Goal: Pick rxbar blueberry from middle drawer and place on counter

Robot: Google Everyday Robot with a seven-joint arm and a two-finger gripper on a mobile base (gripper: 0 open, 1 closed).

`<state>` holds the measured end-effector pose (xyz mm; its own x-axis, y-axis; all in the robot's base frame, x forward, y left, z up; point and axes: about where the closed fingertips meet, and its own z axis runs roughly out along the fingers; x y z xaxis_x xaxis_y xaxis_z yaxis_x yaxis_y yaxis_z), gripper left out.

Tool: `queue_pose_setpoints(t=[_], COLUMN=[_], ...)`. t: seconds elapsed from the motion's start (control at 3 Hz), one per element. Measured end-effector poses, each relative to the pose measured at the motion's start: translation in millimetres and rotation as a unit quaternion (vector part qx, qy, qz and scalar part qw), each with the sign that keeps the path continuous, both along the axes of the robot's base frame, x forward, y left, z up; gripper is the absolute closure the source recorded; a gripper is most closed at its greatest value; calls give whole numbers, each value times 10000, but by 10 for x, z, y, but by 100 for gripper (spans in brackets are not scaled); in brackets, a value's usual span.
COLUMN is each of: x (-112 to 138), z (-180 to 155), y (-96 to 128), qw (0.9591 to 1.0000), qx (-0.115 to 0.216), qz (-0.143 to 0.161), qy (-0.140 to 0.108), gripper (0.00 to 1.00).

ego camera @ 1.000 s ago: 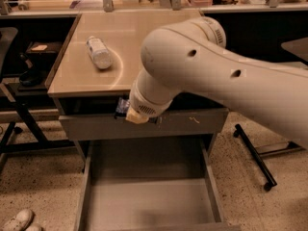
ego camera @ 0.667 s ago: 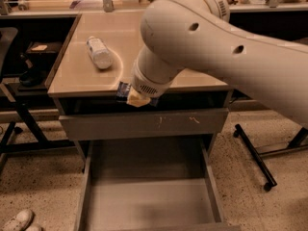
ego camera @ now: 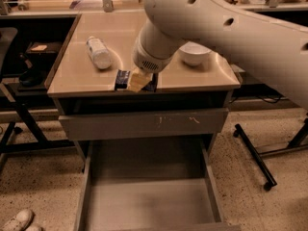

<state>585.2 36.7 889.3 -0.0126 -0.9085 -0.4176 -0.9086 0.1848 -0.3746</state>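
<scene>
The claw (ego camera: 138, 81), clamped on the blue snack bar (ego camera: 122, 79), has risen from in front of the cabinet to the bench (ego camera: 77, 73) front edge. The drawer (ego camera: 144, 201) stands open well below it. Letting go looks like the next step.

So the middle drawer (ego camera: 149, 201) is pulled out at the bottom, right below the closed drawer front (ego camera: 144, 124). The counter (ego camera: 77, 76) sits on top of both, and a long workbench (ego camera: 53, 6) runs behind it. On the counter, a bottle (ego camera: 98, 52) lies toward the left and a bowl (ego camera: 195, 53) sits to the right. The rxbar blueberry (ego camera: 122, 79) is at the front edge between them with the gripper (ego camera: 138, 83) right over its middle, and shoes (ego camera: 17, 220) are on the floor left of the drawer.
</scene>
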Motion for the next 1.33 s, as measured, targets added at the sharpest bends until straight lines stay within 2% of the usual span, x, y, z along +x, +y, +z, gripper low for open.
queue_pose_setpoints(t=[0.67,1.33], x=[729,1208], z=[-289,-389], y=[-39,205], qw=[9994,9992], qx=[270,193], qz=[147,293], qy=[130,181], gripper=[100,100])
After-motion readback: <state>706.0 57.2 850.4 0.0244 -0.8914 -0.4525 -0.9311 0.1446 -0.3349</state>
